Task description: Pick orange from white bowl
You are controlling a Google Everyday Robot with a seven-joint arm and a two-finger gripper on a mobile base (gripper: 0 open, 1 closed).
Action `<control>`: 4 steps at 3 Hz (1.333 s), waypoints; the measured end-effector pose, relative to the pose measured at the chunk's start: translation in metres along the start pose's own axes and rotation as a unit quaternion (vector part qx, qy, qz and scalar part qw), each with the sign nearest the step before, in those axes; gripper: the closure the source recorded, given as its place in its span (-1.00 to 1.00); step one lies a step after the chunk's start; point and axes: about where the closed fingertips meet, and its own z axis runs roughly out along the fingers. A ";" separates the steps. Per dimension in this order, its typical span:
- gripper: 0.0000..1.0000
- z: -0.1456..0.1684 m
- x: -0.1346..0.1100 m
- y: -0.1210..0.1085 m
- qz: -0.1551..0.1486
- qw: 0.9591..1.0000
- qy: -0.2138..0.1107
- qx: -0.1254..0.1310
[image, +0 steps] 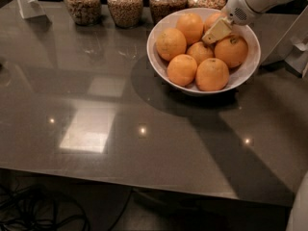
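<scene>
A wide white bowl (pixel 246 69) stands on the dark grey table (pixel 96 109) at the back right. It holds several oranges, among them one at the front (pixel 212 74), one at the right (pixel 231 51) and a small one in the middle (pixel 200 52). My gripper (pixel 210 38) comes in from the upper right on a white arm (pixel 252 1). Its yellowish tip hangs over the bowl, just above the middle orange and between the back oranges. It holds nothing that I can see.
Several glass jars with brown filling stand in a row behind the bowl, such as one at the left (pixel 83 4) and one next to it (pixel 125 5). A white stand (pixel 29 1) is at the back left. A white object (pixel 298 52) is at the right edge.
</scene>
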 end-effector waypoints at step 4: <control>1.00 -0.006 -0.016 0.008 -0.048 0.999 0.003 -0.006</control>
